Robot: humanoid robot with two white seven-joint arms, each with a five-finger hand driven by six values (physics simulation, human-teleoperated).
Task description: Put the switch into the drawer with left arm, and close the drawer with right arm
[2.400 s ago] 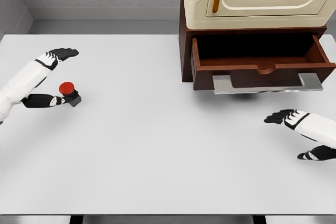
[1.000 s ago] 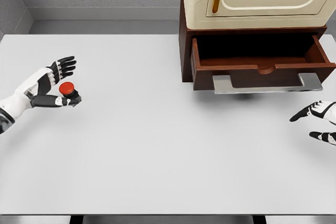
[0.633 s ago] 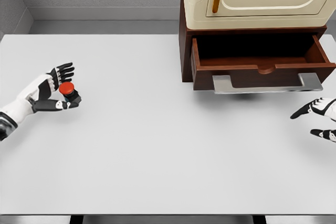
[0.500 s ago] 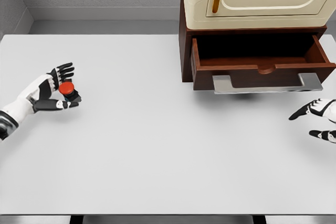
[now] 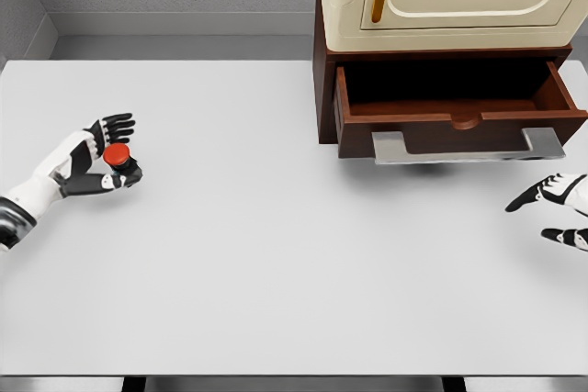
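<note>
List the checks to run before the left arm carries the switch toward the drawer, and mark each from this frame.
1. Left hand closed around the switch: cannot tell; fingers bracket it, but a firm grip is not clear.
2. Switch lifted off the table: cannot tell.
3. Drawer open: ok, pulled out with its dark interior exposed.
4. Drawer interior free for the switch: ok, nothing visible inside.
5. Path across the table from switch to drawer: ok, no objects between.
6. Right hand clear of the drawer front: ok, it sits at the right edge, below the handle, fingers spread.
</note>
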